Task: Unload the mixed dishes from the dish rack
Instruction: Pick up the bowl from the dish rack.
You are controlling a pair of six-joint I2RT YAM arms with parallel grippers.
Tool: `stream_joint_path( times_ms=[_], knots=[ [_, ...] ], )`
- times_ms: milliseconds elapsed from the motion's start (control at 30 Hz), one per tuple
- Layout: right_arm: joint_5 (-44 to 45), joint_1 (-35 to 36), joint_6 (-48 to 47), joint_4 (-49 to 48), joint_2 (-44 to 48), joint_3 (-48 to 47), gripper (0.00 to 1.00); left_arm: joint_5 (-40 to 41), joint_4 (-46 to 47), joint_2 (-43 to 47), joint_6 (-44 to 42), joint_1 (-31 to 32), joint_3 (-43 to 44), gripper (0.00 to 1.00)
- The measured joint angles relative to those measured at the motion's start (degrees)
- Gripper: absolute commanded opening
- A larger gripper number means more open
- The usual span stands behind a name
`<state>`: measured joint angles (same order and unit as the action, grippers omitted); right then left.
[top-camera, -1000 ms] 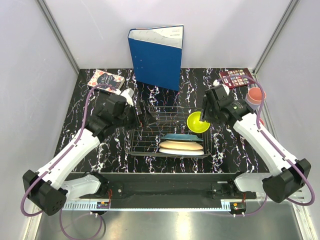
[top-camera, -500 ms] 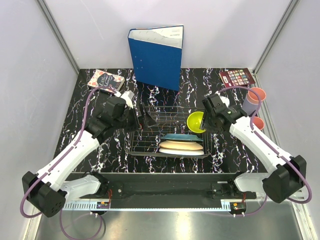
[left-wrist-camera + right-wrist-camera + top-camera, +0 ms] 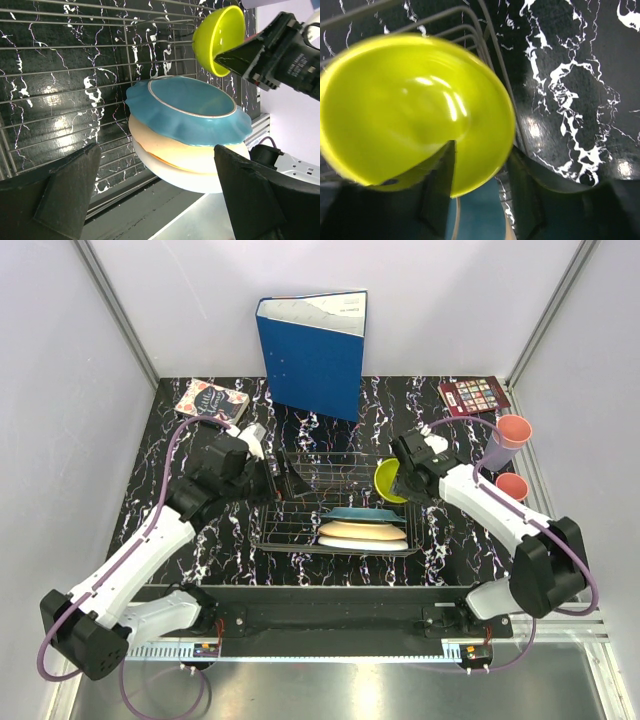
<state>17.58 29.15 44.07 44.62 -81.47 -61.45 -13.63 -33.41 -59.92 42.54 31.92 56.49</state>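
Right gripper point(image 3: 404, 485) is about to pinch the tilted bowl point(image 3: 388, 480) by its rim, seemingly thinly; bowl is risking slipping onto the plates point(image 3: 190, 107). Left gripper point(image 3: 292, 480) is hanging open, empty.

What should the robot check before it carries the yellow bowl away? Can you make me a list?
1. Right gripper pinches the yellow-green plastic bowl by its rim: not yet, still closing, one finger inside, one outside.
2. Bowl is free of the dark wire dish rack: cannot tell; it hangs tilted at the rack's right end.
3. Left gripper is out of the way: ok, open and empty, near the rack's left end.
4. Plates sit steady: ok, teal plate on cream plate on white plate, inside the rack.
5. Bare black marbled table right of the rack: ok; the pink cup stands farther right.
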Motion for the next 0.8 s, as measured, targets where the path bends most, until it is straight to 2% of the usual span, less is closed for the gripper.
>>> stream_joint_path(
  times_ms=[233, 267, 367, 567, 800],
  knots=[
    [1.99, -0.07, 1.33, -3.04, -2.12, 1.66, 0.29, -0.02, -0.15, 0.33, 0.0, 0.0, -0.79, 0.99],
    [2.62, -0.11, 1.53, -3.15, -2.12, 1.99, 0.18, -0.02, -0.33, 0.33, 0.0, 0.0, -0.83, 0.99],
    [4.44, -0.52, 2.75, -3.96, -2.01, 2.27, 0.02, -0.02, -0.37, 0.33, 0.0, 0.0, -0.83, 0.99],
    [6.82, -1.07, 3.23, -7.04, 0.59, 2.27, 0.0, -0.02, -0.37, 0.31, 0.0, 0.0, -0.83, 0.99],
    [6.62, -0.57, 0.31, -3.76, 4.59, 1.42, 0.0, 0.0, -0.31, 0.28, 0.0, 0.0, -0.83, 0.99]
  ],
)
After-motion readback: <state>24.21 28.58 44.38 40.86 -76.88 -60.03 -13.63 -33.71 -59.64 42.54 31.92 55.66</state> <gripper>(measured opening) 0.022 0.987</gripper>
